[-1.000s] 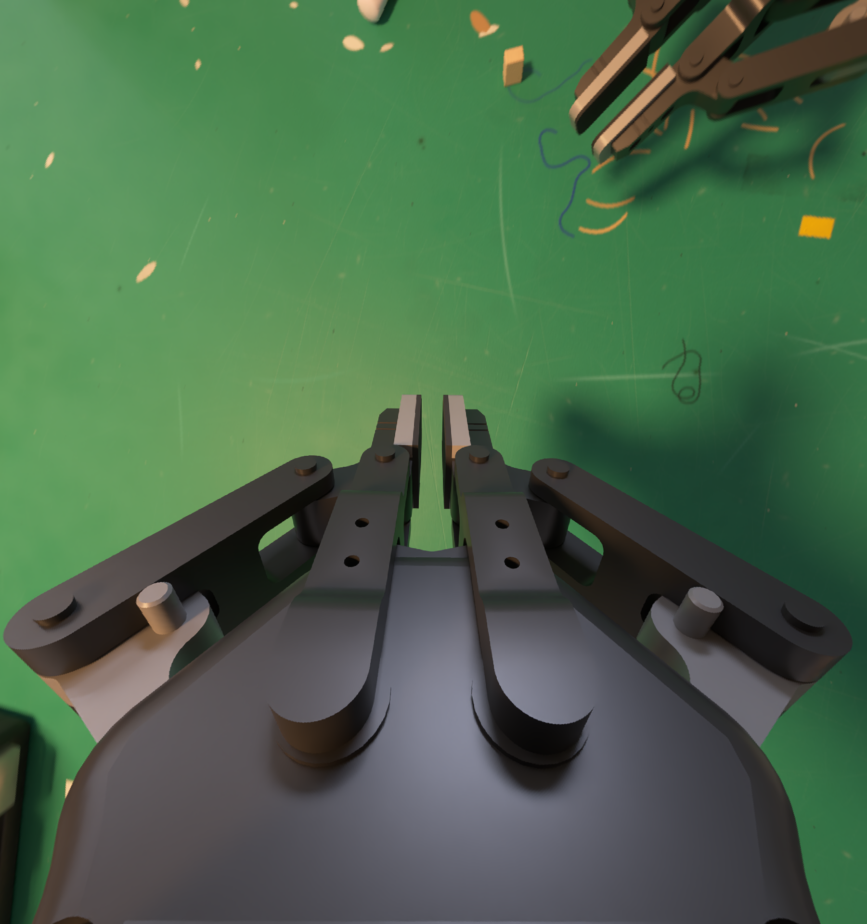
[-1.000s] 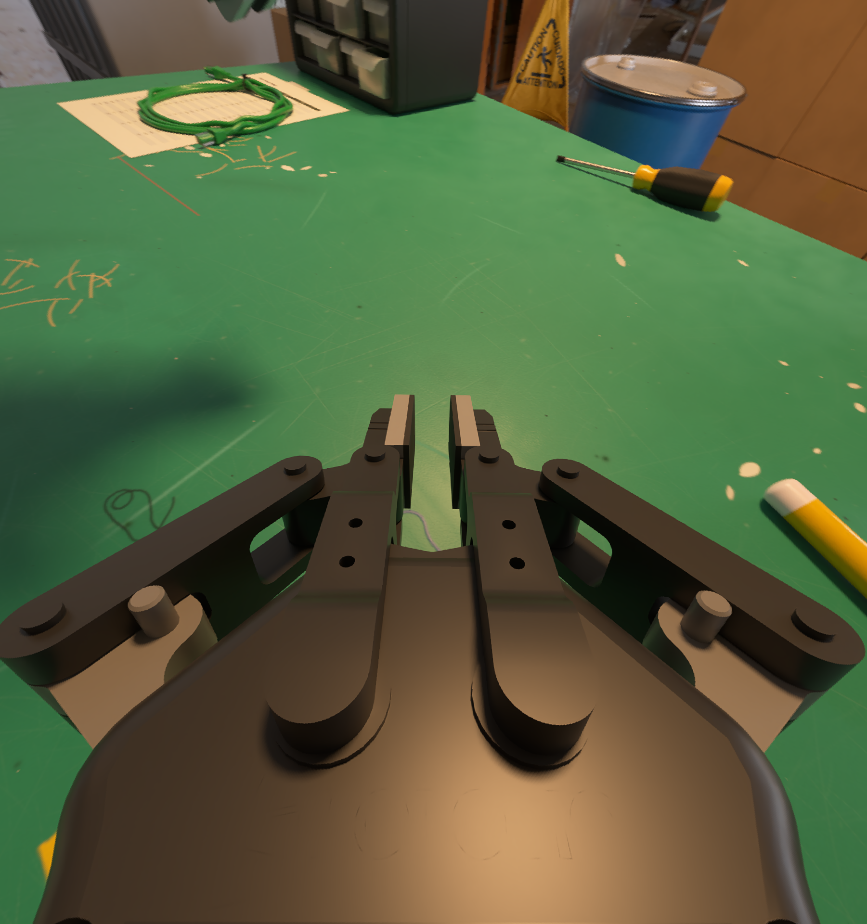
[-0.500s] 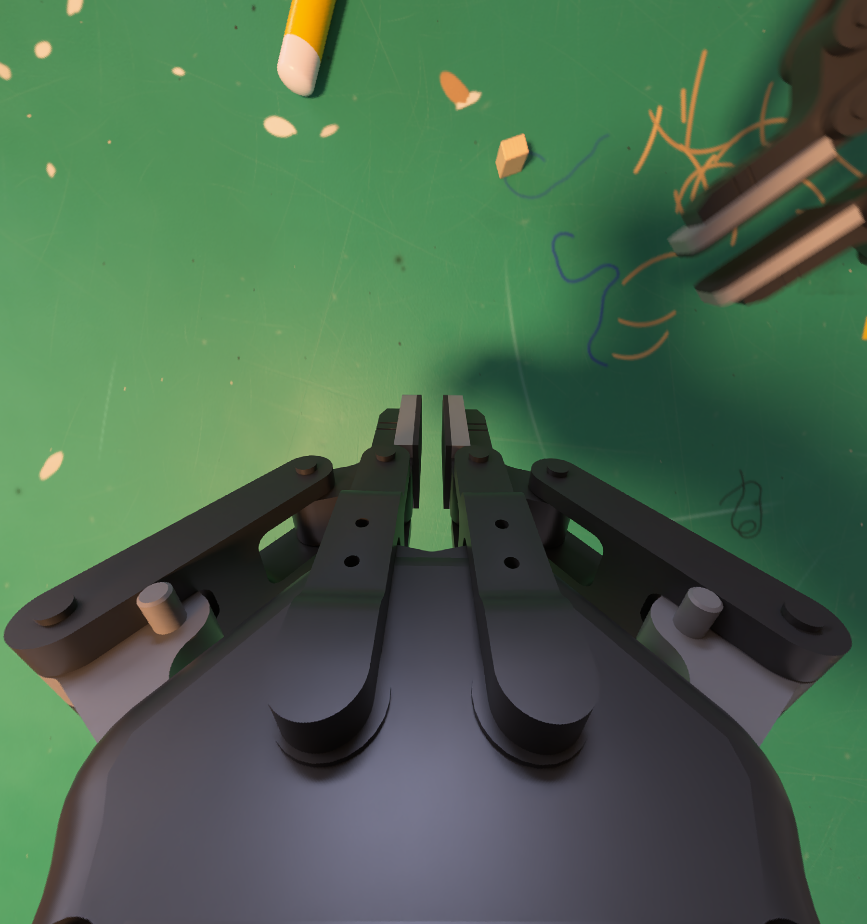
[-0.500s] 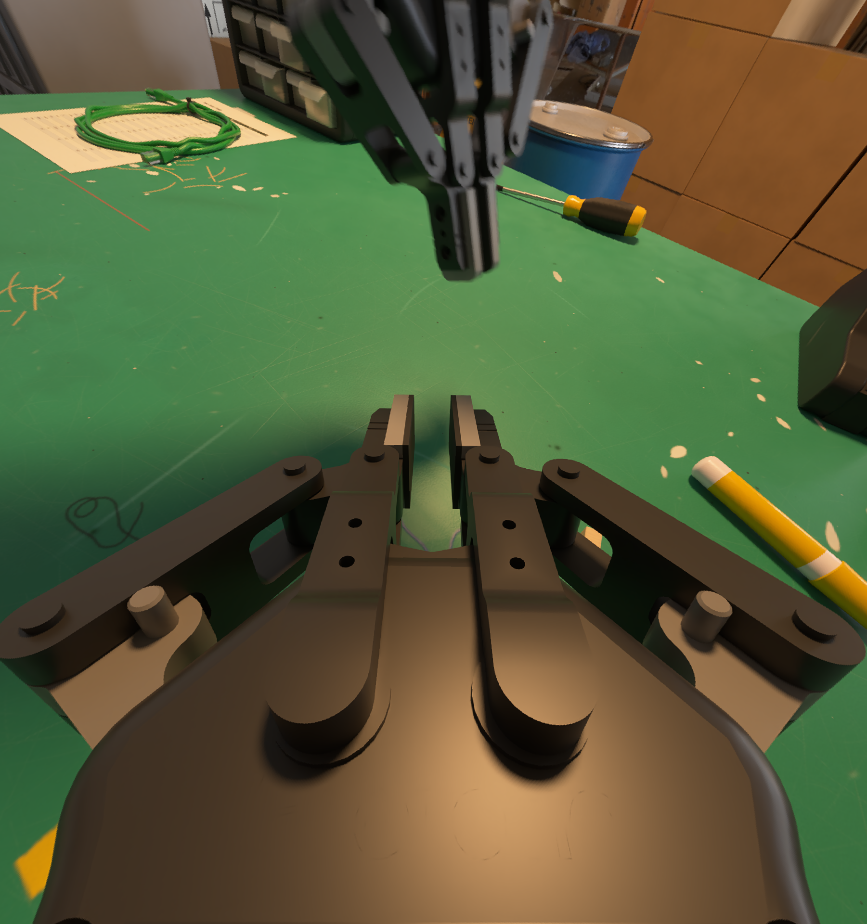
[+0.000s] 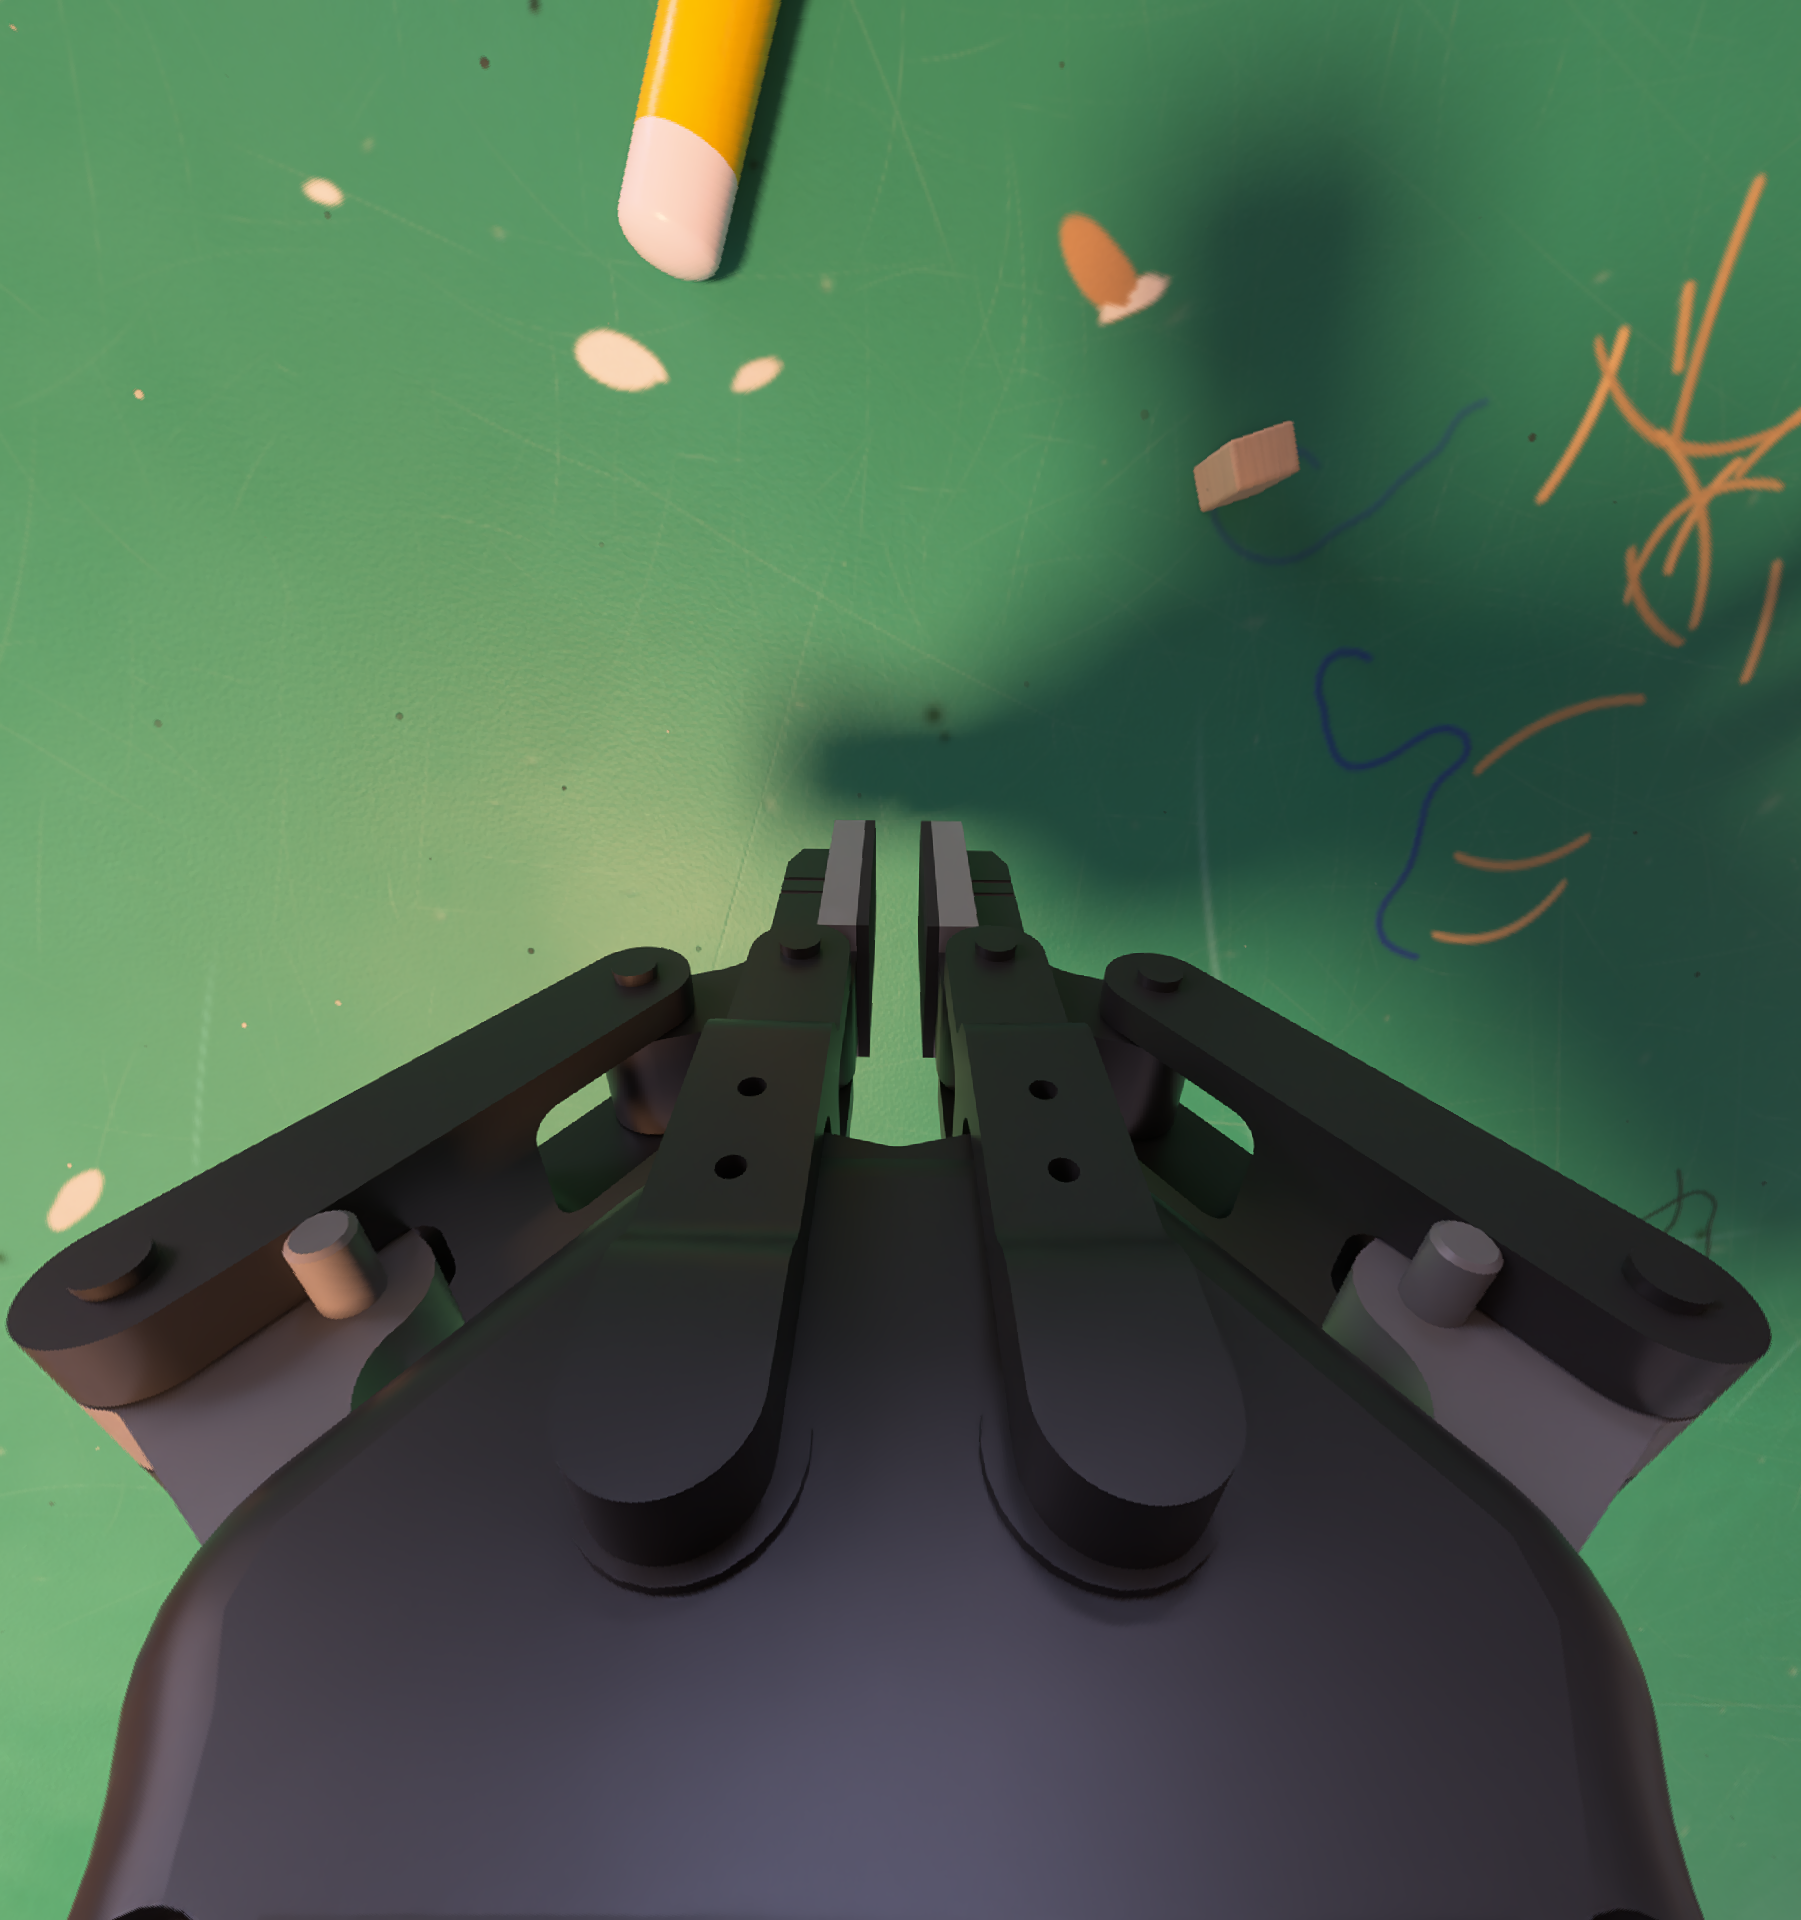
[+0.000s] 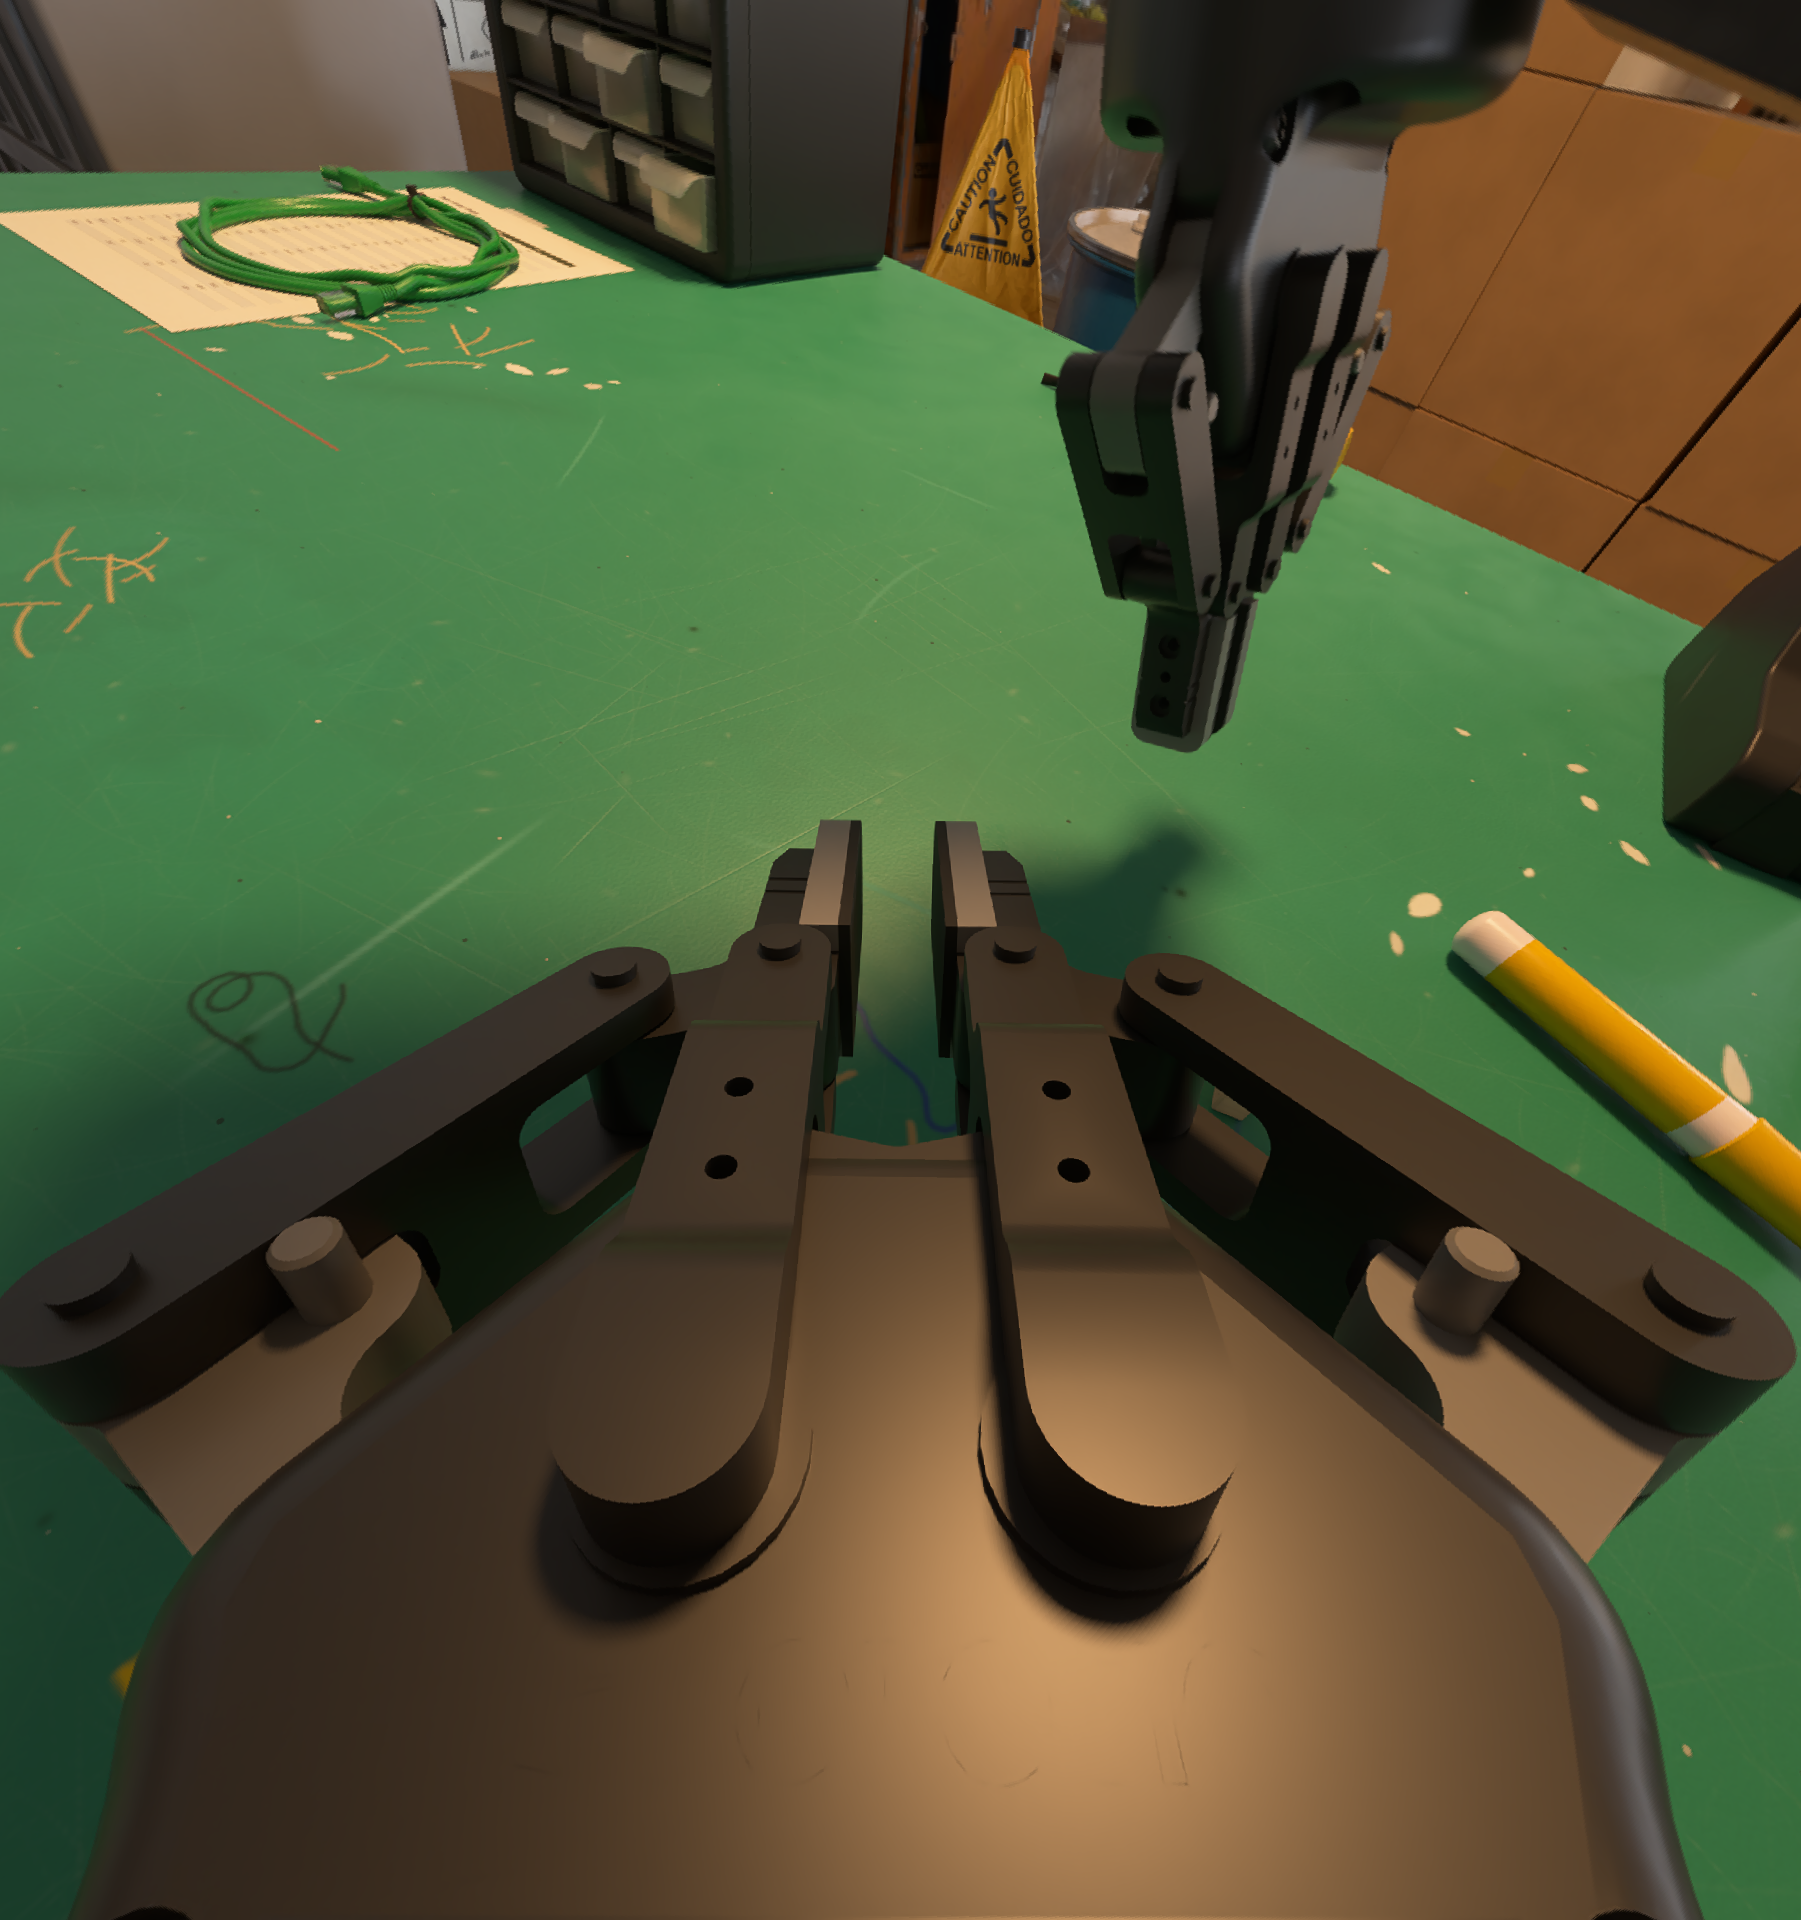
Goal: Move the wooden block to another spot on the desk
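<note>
While both arms hang over the workbench: nothing is held, and the wooden block lies untouched on the mat.

Surface: a green desk mat, scratched, flecked with pale chips and marked with orange and dark blue scribbles.

Wooden block: small and tan, lying in shadow on the mat, ahead and to the right of the left gripper, well apart from it; a thin blue scribble curls just beside it.

Left gripper: pointed down at the mat, jaws nearly together with only a narrow slit between the pads, gripping nothing.

Right gripper: low and angled across the desk, jaws close with a slim gap, empty; whether its tips touch the mat is hard to judge from this angle.

Marker: yellow with a white end, lying flat on the mat, ahead of the left gripper and off to the right of the right one.

Far end of desk: a coiled green cable on a sheet of paper, beside a dark drawer cabinet.

Right edge: a dark boxy device sits near the marker.

Room: a yellow caution sign, a blue drum and stacked cardboard boxes stand beyond the desk.
</note>
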Tool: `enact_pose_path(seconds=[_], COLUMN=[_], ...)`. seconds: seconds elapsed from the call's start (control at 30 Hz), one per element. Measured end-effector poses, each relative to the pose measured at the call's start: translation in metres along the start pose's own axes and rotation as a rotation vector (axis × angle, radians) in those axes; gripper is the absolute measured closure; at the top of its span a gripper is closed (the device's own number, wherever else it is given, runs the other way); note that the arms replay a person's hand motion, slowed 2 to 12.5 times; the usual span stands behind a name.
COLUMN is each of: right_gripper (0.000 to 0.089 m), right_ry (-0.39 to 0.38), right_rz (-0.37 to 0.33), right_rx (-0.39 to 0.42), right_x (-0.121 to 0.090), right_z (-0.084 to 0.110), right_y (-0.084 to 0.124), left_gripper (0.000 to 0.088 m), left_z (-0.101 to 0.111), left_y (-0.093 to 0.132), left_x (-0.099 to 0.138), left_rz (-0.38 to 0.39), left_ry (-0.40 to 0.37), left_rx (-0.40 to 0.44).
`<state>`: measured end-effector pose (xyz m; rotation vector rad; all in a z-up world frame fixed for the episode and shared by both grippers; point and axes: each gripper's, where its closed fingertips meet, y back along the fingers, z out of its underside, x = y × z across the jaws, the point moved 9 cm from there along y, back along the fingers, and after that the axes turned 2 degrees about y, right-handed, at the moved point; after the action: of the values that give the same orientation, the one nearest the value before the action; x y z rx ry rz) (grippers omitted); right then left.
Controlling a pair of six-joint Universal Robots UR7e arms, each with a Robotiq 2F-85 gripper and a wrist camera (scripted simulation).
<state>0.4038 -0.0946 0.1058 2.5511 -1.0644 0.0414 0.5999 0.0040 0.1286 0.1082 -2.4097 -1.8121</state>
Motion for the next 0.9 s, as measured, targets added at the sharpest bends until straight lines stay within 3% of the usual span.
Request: enact_pose_path(seconds=[0.53,0.9], right_gripper=[0.0772,0.0772], right_ry=[0.008,0.01], right_rz=[-0.019,-0.028], right_rx=[0.0,-0.001], right_x=[-0.001,-0.002], right_z=[-0.001,-0.001], right_y=[-0.002,-0.003], left_gripper=[0.0807,0.0807], left_z=[-0.001,0.001], left_y=[-0.022,-0.026], left_x=[-0.003,-0.004], left_rz=[0.034,0.055], left_ry=[0.031,0.052], left_rx=[-0.077,-0.058])
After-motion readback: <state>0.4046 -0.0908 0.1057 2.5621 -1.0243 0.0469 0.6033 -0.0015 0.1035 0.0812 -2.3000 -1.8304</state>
